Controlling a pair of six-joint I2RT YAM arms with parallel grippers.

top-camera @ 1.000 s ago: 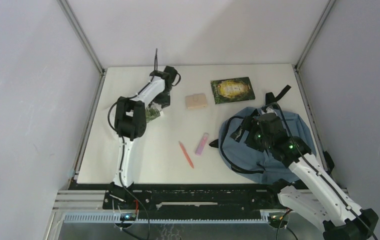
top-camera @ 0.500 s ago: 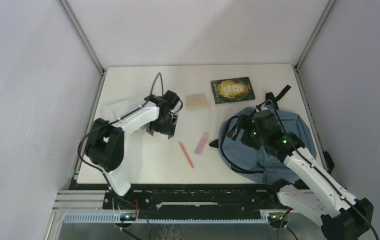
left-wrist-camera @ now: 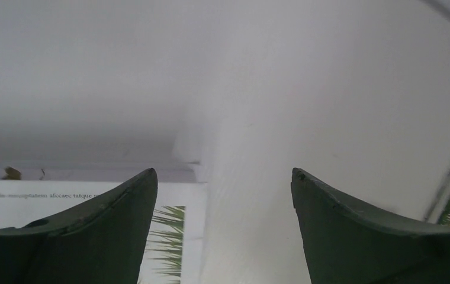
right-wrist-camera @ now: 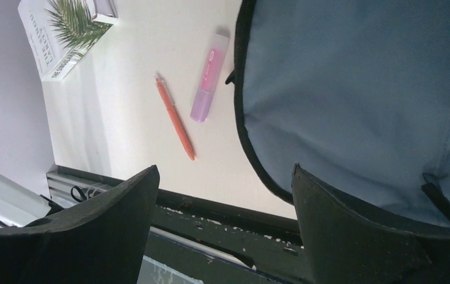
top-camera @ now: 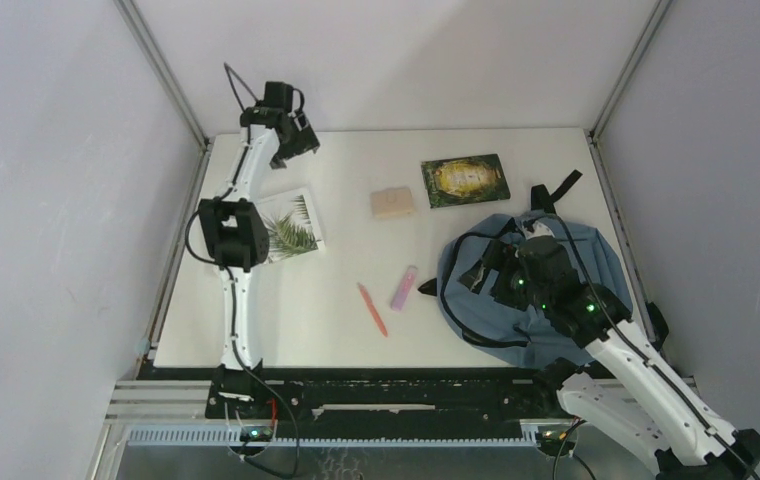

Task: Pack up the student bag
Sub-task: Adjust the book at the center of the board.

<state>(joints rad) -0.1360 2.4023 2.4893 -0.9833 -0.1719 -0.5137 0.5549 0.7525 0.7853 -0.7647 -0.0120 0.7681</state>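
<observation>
Status: packing looks barely begun, my read. The student bag [right-wrist-camera: 365,83] lies flat on the table [top-camera: 356,170], right in front of the right arm's base. I see no open mouth in any view, just the black zipper trim along its left edge. Can't tell if it's zipped.

Everything loose is outside the bag:
- pink highlighter [top-camera: 404,288] just beside its left edge
- orange pen [top-camera: 372,309] a little further left
- tan block [top-camera: 392,203] and green book [top-camera: 465,180] on its far side
- palm-leaf book [top-camera: 291,235] well to its left

Right gripper [right-wrist-camera: 224,168] hovers over the bag's left edge, jaws spread, nothing in them. Left gripper [left-wrist-camera: 222,173] is up high, well apart from the bag and out past the palm-leaf book. Its jaws are also spread and empty.

Step in hand, as I judge it: getting the palm-leaf book with the left arm, with no item picked yet.

Next move calls for:
- right arm finds the zipper pull or a fabric lip and pinches it. The cloth is soft, so expect it to bunch.
- left arm drops to an item. The books lie flat, so it needs an edge grip.
</observation>
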